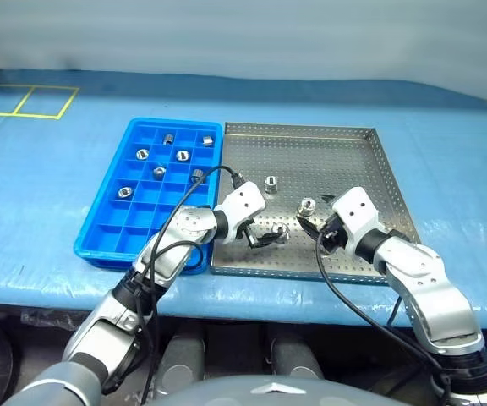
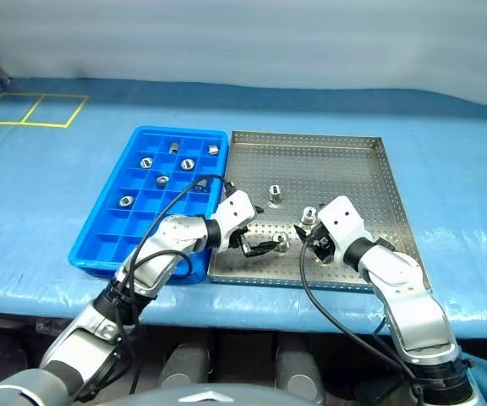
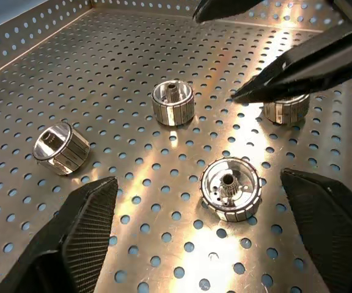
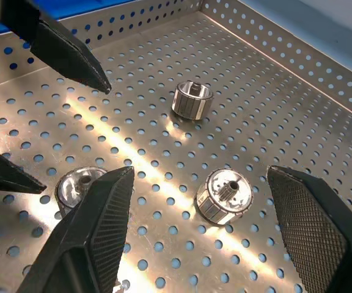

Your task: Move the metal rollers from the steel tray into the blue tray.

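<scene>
1. Left wrist view is showing the left gripper (image 3: 197, 238) with its fingers spread wide and holding nothing; one metal roller (image 3: 231, 196) is lying between the fingertips, nearer the right-hand pad. If the fingers close off-centre, the roller is likely rolling or squirting out across the steel tray (image 1: 345, 169).
2. Right gripper (image 4: 200, 235) is also standing spread and empty, with another roller (image 4: 223, 195) lying between its pads. Its fingertips are reaching into the space just beyond the left fingers, so the two grippers are risking a clash if both are closing in together.
3. Two further rollers, one (image 3: 173, 102) ahead of the left fingers and one (image 3: 61, 148) off to their side, are waiting on the perforated floor; a nudged roller could be knocking them away.
4. Blue tray (image 1: 108, 228), already holding several rollers, is lying beside the left arm; a loose pinch is risking a drop onto the rim between the trays.
</scene>
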You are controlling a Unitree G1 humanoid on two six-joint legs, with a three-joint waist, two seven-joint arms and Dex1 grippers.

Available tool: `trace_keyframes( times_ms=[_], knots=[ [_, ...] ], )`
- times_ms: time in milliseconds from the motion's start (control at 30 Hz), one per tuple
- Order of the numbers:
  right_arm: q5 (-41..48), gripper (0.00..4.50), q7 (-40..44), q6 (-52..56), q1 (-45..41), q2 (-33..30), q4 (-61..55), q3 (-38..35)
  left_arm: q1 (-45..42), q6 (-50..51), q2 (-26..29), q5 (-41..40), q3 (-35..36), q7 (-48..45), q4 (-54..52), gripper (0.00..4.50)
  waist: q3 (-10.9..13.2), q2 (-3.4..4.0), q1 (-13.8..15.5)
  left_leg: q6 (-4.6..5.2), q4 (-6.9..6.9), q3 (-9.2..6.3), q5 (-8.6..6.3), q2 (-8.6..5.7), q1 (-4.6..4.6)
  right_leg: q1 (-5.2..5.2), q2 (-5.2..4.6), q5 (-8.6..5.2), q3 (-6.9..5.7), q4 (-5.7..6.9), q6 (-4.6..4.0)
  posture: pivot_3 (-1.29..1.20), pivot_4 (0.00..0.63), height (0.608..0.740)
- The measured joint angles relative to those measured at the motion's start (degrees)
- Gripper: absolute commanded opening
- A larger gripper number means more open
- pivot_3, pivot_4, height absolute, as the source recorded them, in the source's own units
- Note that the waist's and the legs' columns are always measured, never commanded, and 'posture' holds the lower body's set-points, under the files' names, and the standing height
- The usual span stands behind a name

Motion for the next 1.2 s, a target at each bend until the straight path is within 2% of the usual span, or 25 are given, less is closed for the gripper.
trace_keyframes(
  times_ms=[267, 433, 567, 700, 833, 933, 1200],
  knots=[
    [0.0, 3.67, -0.6, 0.3, 0.7, -0.1, -0.5, -0.4, -1.0, -0.5, -3.1, 0.6, -3.7, -2.1, 5.3, 4.44, 0.0, 0.0, -0.5, 0.01, -0.01, 0.0, 0.0, 0.0, 0.01, -0.01, 0.01, 0.01, 0.01, 0.01, 0.01, 0.05, 0.15, 0.74],
    [0.0, 3.67, -1.0, 0.4, 0.7, -0.1, -0.7, -0.4, -2.2, -0.5, -4.9, 3.8, -5.0, -0.8, 9.6, 4.44, 0.0, 0.0, -0.5, 0.01, 0.04, 0.01, 0.0, -0.01, 0.01, 0.01, 0.01, 0.02, 0.03, 0.01, 0.04, 0.04, 0.15, 0.74],
    [0.0, 3.67, -1.3, 0.4, 0.8, -0.1, -0.7, -0.4, -2.9, -0.5, -5.3, 5.5, -5.1, 0.5, 10.4, 3.58, 0.0, 0.0, -0.5, 0.01, 0.03, 0.01, 0.0, -0.01, 0.01, 0.01, 0.0, 0.02, 0.03, 0.01, 0.04, 0.04, 0.15, 0.74],
    [0.0, 3.67, -1.9, 0.4, 0.8, 0.0, -0.7, -0.3, -2.9, -0.6, -6.0, 6.1, -4.6, 0.9, 10.5, 2.26, 0.0, 0.0, -0.5, 0.01, 0.03, 0.01, 0.0, -0.01, 0.0, 0.0, 0.01, 0.02, 0.03, 0.0, 0.04, 0.05, 0.15, 0.74],
    [-0.1, 3.67, -2.0, 0.4, 0.7, 0.0, -0.7, -0.2, -2.4, -0.6, -6.0, 5.9, -4.0, -0.1, 10.4, 2.26, 0.0, 0.01, -0.5, 0.01, 0.03, 0.01, 0.0, -0.01, 0.01, 0.01, 0.0, 0.03, 0.03, 0.02, 0.04, 0.06, 0.15, 0.74],
    [-0.1, 3.67, -2.0, 0.3, 0.2, 0.0, -0.6, 0.1, -1.9, -0.7, -6.1, 5.8, -3.5, -0.5, 10.3, 1.78, 0.0, 0.01, -0.5, 0.01, 0.03, 0.01, 0.0, -0.01, 0.01, 0.01, 0.01, 0.03, 0.03, 0.01, 0.04, 0.06, 0.15, 0.74],
    [0.1, 3.67, -1.2, 0.3, -0.2, 0.1, 0.4, 2.1, -0.7, -0.8, -6.0, 4.7, -1.2, -0.7, 9.7, 1.78, 0.0, 0.01, -0.5, 0.01, 0.03, 0.0, 0.0, -0.01, 0.02, 0.01, 0.01, 0.03, 0.03, 0.03, 0.05, 0.07, 0.15, 0.74]
  ],
)
